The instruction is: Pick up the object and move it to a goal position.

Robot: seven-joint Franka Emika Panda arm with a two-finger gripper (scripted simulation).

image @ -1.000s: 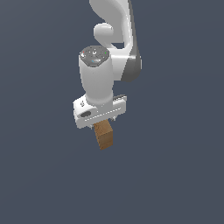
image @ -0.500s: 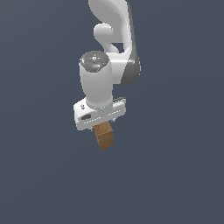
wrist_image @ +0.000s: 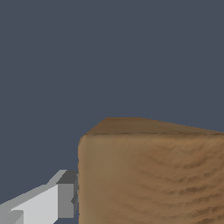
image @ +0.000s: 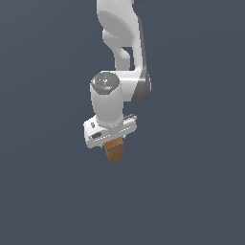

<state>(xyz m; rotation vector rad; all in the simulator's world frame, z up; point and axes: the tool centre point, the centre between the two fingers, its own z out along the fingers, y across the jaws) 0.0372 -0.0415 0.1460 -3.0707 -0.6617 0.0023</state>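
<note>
The object, a brown wood-grain block (image: pixel 114 150), stands under my white gripper (image: pixel 114 143) in the exterior view, on the dark grey floor. Only its lower part shows below the gripper body; the fingers are hidden there. In the wrist view the block (wrist_image: pixel 153 175) fills the near field, and one grey finger pad (wrist_image: pixel 68 199) is at its side. The other finger is out of view. The gripper is open around the block.
A plain dark grey surface (image: pixel 191 201) lies all around. The white arm (image: pixel 124 43) rises above the gripper toward the top of the exterior view. No other objects or goal marker show.
The arm has shifted slightly downward in the exterior view. The block's place looks unchanged.
</note>
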